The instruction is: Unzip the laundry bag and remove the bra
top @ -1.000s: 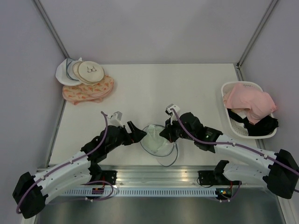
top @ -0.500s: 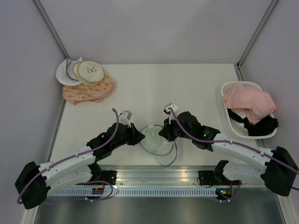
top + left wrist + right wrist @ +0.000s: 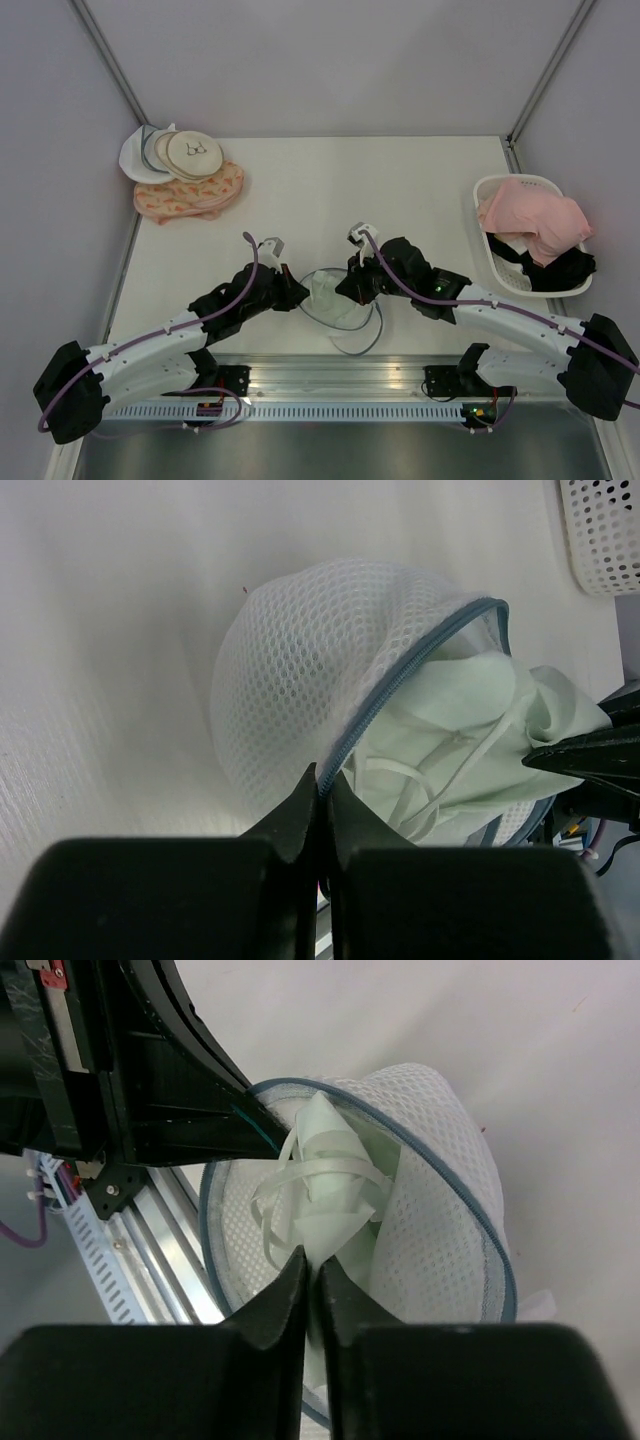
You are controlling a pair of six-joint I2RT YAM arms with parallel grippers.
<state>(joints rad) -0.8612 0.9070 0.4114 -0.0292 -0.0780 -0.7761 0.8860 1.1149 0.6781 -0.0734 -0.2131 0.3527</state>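
My left gripper (image 3: 322,778) is pinched shut on the grey-blue zipper (image 3: 400,677) of the laundry bag (image 3: 290,670), whose mesh dome bulges just ahead of its tips. My right gripper (image 3: 312,1262) is clamped on the bra (image 3: 330,1185), bunched in the open mouth directly beyond its fingers. A white basket (image 3: 510,179) sits well off to its right.

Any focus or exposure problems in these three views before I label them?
Top external: even, diffuse light, soft shadows, no glare on the table. Left wrist: laundry bag mesh is sharp, while the left gripper is a blurred black silhouette. Right wrist: bra straps are sharp, and the right gripper is dark and soft.
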